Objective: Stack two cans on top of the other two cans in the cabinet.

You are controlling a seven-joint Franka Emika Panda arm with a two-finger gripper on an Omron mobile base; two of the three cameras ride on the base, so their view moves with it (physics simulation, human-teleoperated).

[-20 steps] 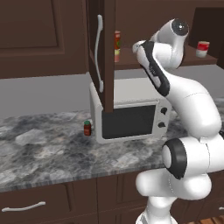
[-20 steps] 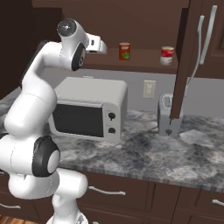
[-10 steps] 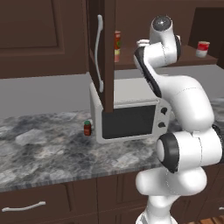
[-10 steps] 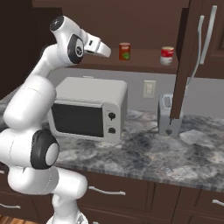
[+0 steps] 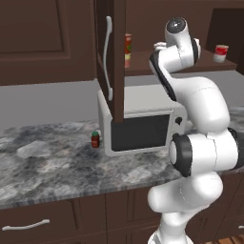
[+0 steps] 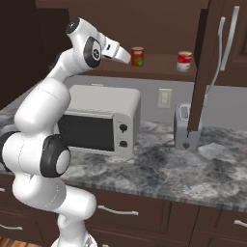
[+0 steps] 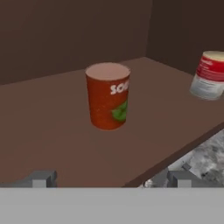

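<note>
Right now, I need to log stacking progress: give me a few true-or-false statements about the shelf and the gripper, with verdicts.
1. The gripper is shut on the soup can. False: it is open, short of the can.
2. The soup can and the white-banded can stand apart on the shelf. True.
3. One can sits on another. True: two are stacked at the shelf's left.
4. A red bottle stands on the counter beside the microwave. True.

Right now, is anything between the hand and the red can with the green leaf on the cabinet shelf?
Nothing visible: in the hand view, only bare brown shelf lies between the hand and the red can with the green leaf. The red-and-white can stands off to the side.
</note>
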